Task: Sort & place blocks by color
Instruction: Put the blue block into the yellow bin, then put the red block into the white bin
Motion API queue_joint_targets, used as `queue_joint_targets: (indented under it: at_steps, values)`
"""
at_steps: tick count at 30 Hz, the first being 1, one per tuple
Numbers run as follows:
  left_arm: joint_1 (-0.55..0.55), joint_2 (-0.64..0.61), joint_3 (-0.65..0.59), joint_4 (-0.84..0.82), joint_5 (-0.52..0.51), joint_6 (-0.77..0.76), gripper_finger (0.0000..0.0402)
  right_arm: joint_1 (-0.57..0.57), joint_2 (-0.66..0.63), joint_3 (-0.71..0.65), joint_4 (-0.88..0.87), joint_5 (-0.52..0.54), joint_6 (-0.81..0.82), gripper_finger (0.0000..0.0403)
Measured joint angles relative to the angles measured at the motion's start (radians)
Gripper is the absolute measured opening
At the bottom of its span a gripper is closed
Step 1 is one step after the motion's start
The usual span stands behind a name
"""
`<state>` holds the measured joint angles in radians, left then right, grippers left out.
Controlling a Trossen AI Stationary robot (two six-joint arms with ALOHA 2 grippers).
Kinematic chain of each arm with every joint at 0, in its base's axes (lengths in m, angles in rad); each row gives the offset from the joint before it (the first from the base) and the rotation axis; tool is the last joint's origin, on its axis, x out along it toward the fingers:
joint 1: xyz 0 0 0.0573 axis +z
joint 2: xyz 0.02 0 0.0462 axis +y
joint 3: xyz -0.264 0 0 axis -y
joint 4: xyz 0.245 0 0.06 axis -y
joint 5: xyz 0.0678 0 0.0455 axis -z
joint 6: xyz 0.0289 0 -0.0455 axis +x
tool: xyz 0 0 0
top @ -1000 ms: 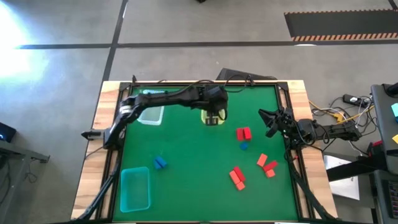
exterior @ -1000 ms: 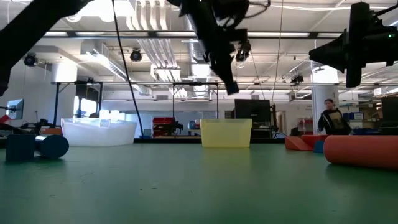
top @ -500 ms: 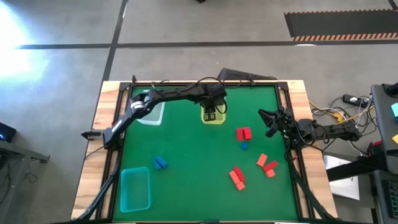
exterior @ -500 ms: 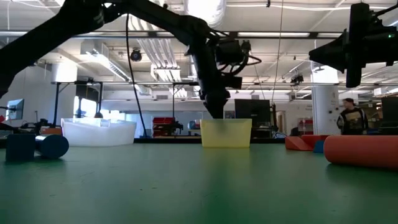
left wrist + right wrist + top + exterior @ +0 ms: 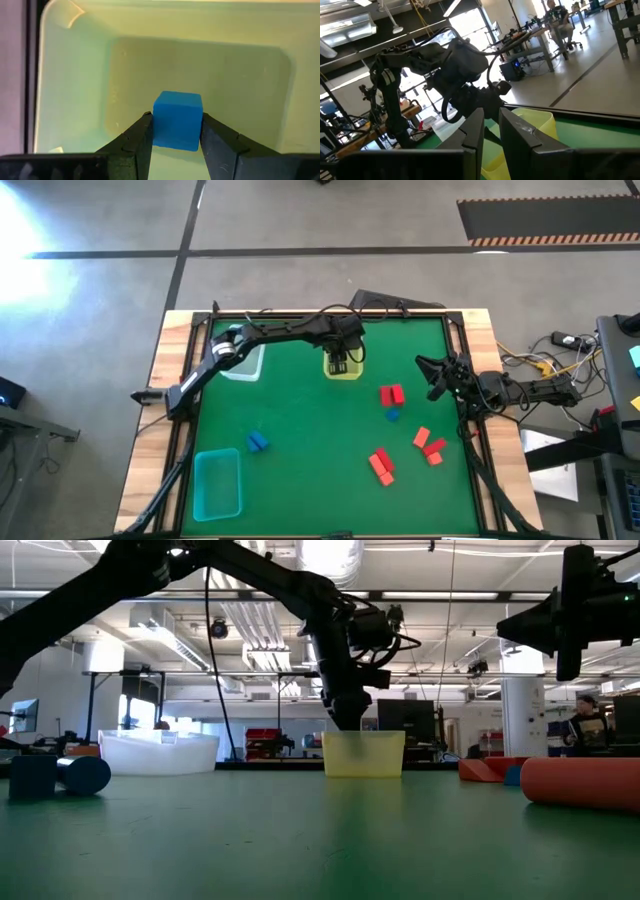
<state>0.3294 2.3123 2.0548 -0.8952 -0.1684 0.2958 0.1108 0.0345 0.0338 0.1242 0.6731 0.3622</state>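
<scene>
My left gripper [image 5: 176, 122] hangs over the yellow-green tray [image 5: 75, 80] at the far middle of the table [image 5: 342, 360], shut on a blue cube [image 5: 177, 107]. In the low view it stands just above the tray's rim [image 5: 365, 737]. Red and orange-red blocks [image 5: 391, 394] [image 5: 381, 465] [image 5: 430, 446] and a small blue one [image 5: 392, 414] lie on the right half of the green mat. More blue blocks [image 5: 257, 442] lie left of centre. My right gripper [image 5: 428, 377] waits raised at the right edge, its fingers [image 5: 476, 130] a narrow gap apart. My left gripper pinches the blue cube between its two fingers [image 5: 142, 132], one on each opposite side face [image 5: 159, 125]. The fingers come from above, pointing down. The cube is lifted clear, sitting level above the floor of the yellow-green tray.
A pale blue tray [image 5: 243, 362] sits at the far left, beside the left arm. A teal tray [image 5: 217, 483] sits at the near left corner. The table has a raised black frame [image 5: 462, 330] and wooden edges. A person [image 5: 590, 720] shows far off in the room.
My left gripper has come down over the yellow-green tray, carrying the blue cube with it, until it stands just above the rim. The arm has stretched out lower over the table. It has stayed shut on the cube.
</scene>
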Motion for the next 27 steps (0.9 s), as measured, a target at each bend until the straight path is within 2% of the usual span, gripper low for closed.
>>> queue_joint_targets:
  at_steps: [7, 17, 23, 27]
  values:
    - [0.0, 0.0, 0.0, 0.0, 0.0, 0.0, 0.0134, 0.0, 0.0, 0.0, 0.0, 0.0, 0.0, 0.005]
    - [-0.002, -0.001, 0.0, 0.006, 0.0, -0.002, 0.0214, 0.0, 0.0, 0.0, 0.0, 0.0, 0.0, 0.005]
    - [-0.02, -0.028, 0.013, -0.036, -0.002, -0.003, 0.0219, 0.0, 0.0, 0.0, 0.0, 0.0, 0.0, 0.005]
    - [-0.056, -0.099, 0.006, -0.034, -0.001, -0.027, 0.0219, 0.0, 0.0, 0.0, 0.0, 0.0, 0.0, 0.005]
